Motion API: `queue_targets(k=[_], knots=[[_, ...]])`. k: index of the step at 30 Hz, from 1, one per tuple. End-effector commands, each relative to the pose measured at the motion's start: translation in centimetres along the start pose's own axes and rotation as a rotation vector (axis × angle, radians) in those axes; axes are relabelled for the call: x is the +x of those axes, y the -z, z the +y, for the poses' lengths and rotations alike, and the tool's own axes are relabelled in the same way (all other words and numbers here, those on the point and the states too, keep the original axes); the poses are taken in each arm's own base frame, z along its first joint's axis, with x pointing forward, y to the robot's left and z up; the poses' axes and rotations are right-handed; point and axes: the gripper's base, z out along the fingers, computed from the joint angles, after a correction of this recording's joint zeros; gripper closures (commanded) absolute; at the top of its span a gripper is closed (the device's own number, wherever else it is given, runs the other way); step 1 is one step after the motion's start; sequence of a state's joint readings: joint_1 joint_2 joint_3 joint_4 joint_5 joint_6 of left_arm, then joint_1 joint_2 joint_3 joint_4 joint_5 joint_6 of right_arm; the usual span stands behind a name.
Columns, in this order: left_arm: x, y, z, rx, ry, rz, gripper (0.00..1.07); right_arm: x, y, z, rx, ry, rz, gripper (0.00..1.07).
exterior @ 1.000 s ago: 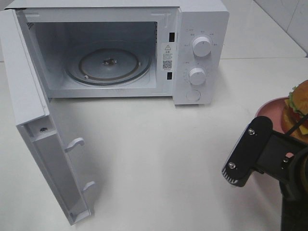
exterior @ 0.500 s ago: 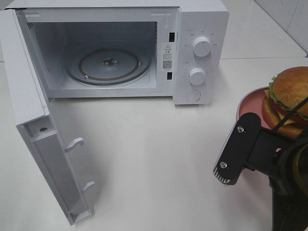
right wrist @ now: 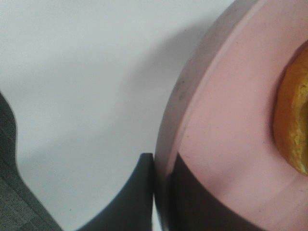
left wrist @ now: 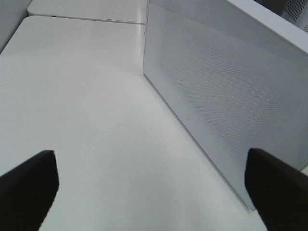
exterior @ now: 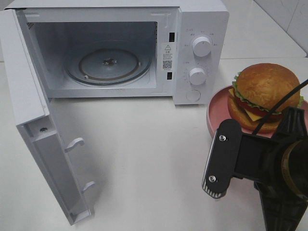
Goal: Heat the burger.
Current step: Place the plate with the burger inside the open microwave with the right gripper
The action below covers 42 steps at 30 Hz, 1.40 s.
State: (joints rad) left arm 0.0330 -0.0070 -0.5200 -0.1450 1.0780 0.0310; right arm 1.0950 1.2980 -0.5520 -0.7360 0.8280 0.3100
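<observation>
White tabletop (exterior: 144, 159), microwave (exterior: 199, 29) sitting wide open with its door (exterior: 29, 110) swung left. The pink plate (exterior: 216, 108) is moving in from the right, carrying the burger (exterior: 264, 91), so loading looks underway. The right gripper (right wrist: 161, 192) is pinching the plate's rim tight; the left gripper (left wrist: 154, 190) is hanging spread wide, empty. Nothing's blocking the turntable (exterior: 108, 65).

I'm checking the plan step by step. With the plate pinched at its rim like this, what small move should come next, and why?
Probably carry the pink plate leftward, level, toward the open microwave. The right gripper is shut on the plate's rim, the burger sits on it, the door stands wide open and the glass turntable is bare.
</observation>
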Motion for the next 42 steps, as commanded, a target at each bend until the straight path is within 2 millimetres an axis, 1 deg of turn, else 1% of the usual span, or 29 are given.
queue_targets(k=[1, 4, 6, 9, 11, 19, 23, 24, 27, 29, 30, 36, 37, 42], knots=[[0.1, 0.1, 0.0, 0.005, 0.002, -0.02, 0.09, -0.2, 0.1, -0.5, 0.057, 0.072, -0.036, 1.07], [0.1, 0.1, 0.0, 0.005, 0.002, -0.02, 0.09, -0.4, 0.2, -0.5, 0.06, 0.1, -0.062, 1.07], [0.1, 0.1, 0.0, 0.005, 0.002, -0.02, 0.09, -0.7, 0.2, -0.4, 0.057, 0.182, -0.091, 1.07], [0.1, 0.1, 0.0, 0.005, 0.002, -0.02, 0.09, -0.7, 0.2, -0.4, 0.057, 0.209, -0.096, 1.07], [0.1, 0.1, 0.0, 0.005, 0.002, -0.02, 0.09, -1.0, 0.2, -0.3, 0.055, 0.297, -0.119, 1.07], [0.1, 0.1, 0.0, 0.005, 0.002, -0.02, 0.09, -1.2, 0.2, -0.4, 0.066, 0.377, -0.138, 1.07], [0.1, 0.1, 0.0, 0.005, 0.002, -0.02, 0.09, -1.7, 0.3, -0.3, 0.07, 0.435, -0.195, 1.07], [0.1, 0.1, 0.0, 0.005, 0.002, -0.02, 0.09, -2.0, 0.4, -0.1, 0.066, 0.466, -0.238, 1.07], [0.1, 0.1, 0.0, 0.005, 0.002, -0.02, 0.09, -2.2, 0.4, -0.1, 0.065, 0.485, -0.257, 1.07], [0.1, 0.1, 0.0, 0.005, 0.002, -0.02, 0.09, -2.5, 0.5, 0.0, 0.07, 0.556, -0.298, 1.07], [0.1, 0.1, 0.0, 0.005, 0.002, -0.02, 0.09, -2.5, 0.5, 0.0, 0.07, 0.556, -0.298, 1.07], [0.1, 0.1, 0.0, 0.005, 0.002, -0.02, 0.09, -2.5, -0.1, -0.9, 0.07, 0.582, -0.323, 1.07], [0.1, 0.1, 0.0, 0.005, 0.002, -0.02, 0.09, -2.5, -0.3, -1.3, 0.078, 0.61, -0.344, 1.07], [0.1, 0.1, 0.0, 0.005, 0.002, -0.02, 0.09, -2.7, -0.6, -1.7, 0.075, 0.651, -0.395, 1.07]])
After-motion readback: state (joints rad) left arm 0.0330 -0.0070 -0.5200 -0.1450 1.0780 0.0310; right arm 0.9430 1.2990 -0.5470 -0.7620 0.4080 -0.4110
